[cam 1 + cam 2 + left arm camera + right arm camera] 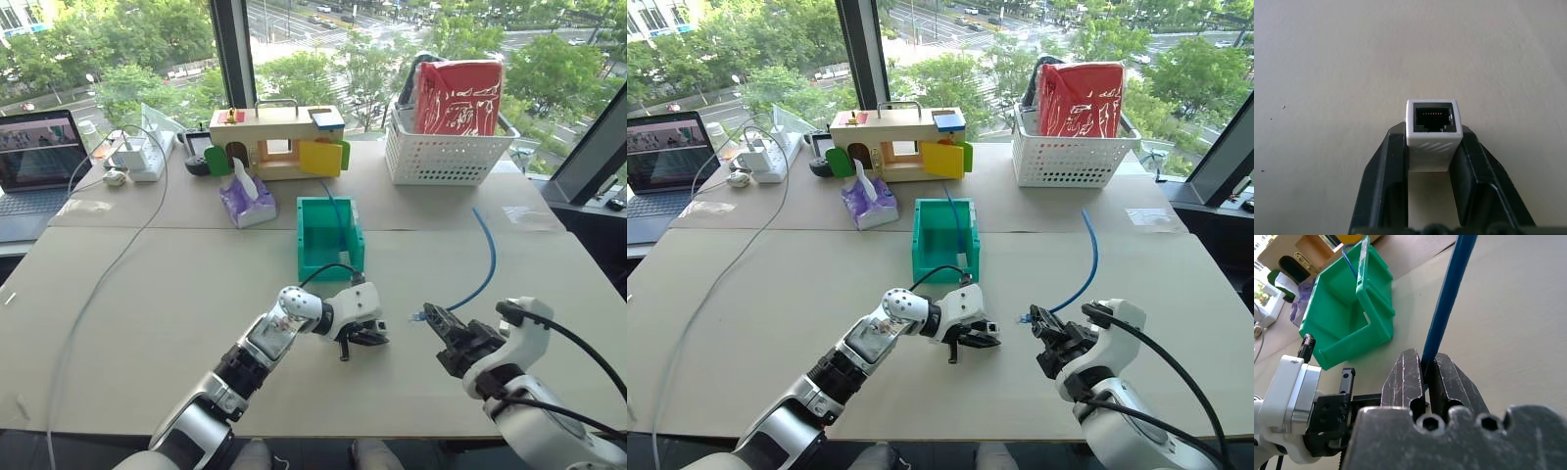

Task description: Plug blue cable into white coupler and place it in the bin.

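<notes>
A beige worktop (147, 294) seen from above. At the centre, the left gripper (364, 336) has its fingers (1388, 161) clamped on the white coupler (1433, 128), dark socket facing outward. At its 3 o'clock, close but apart, the right gripper (443, 325) has its fingers (1408, 377) pinched shut on the blue cable (485, 264) just behind the plug; the cable curves away toward 1 o'clock. The green bin (330, 238) sits at 12 o'clock from the left gripper, open top up.
</notes>
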`<control>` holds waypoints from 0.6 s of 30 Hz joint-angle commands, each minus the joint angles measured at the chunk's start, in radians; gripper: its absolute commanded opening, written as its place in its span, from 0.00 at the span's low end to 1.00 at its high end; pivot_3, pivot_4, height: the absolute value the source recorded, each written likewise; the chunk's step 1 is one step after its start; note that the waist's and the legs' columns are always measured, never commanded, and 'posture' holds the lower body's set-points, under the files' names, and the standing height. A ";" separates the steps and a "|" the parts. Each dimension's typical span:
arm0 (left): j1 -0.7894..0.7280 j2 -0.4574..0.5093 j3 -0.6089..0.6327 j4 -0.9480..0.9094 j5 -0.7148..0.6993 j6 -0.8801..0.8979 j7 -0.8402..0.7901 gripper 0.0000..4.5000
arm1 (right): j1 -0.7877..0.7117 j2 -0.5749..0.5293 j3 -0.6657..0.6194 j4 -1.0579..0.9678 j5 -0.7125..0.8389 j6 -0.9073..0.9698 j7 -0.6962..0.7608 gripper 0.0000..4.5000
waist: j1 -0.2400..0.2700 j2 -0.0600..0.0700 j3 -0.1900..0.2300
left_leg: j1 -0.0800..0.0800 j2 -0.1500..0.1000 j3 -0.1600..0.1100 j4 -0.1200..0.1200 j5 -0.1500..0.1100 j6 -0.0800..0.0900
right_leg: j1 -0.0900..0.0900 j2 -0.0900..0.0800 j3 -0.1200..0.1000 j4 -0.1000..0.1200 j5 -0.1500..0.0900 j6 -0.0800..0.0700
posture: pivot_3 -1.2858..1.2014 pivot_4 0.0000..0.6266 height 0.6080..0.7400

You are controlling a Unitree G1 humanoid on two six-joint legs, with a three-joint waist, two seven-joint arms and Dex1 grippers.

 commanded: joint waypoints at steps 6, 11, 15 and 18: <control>-0.007 -0.004 -0.018 -0.023 -0.011 0.028 -0.013 0.15 | -0.043 0.029 0.061 0.022 -0.039 0.009 0.037 0.00 | 0.000 0.000 0.000 | 0.000 0.000 0.000 0.000 0.000 0.000 | 0.000 0.000 0.000 0.000 0.000 0.000 | 0.52 0.24 1.00; -0.003 -0.004 -0.015 -0.026 -0.020 0.053 -0.021 0.15 | -0.080 0.045 0.097 0.052 -0.032 0.028 0.041 0.00 | 0.001 0.000 0.000 | 0.000 0.000 0.000 0.000 0.000 0.000 | 0.000 0.000 0.000 0.000 0.000 0.000 | 0.52 0.24 1.00; 0.000 -0.001 -0.012 -0.029 -0.027 0.056 -0.023 0.15 | -0.082 0.056 0.096 0.078 -0.001 0.024 0.037 0.00 | 0.001 0.000 0.000 | -0.001 0.000 0.000 0.000 0.000 0.000 | 0.000 0.000 0.000 -0.001 0.000 -0.001 | 0.52 0.24 1.00; -0.002 0.004 -0.007 -0.029 -0.039 0.050 -0.029 0.15 | -0.085 0.068 0.105 0.091 0.011 0.028 0.040 0.00 | 0.000 0.000 0.000 | 0.000 0.000 0.000 0.000 0.000 0.000 | 0.000 0.000 0.000 0.000 0.000 -0.001 | 0.52 0.24 1.00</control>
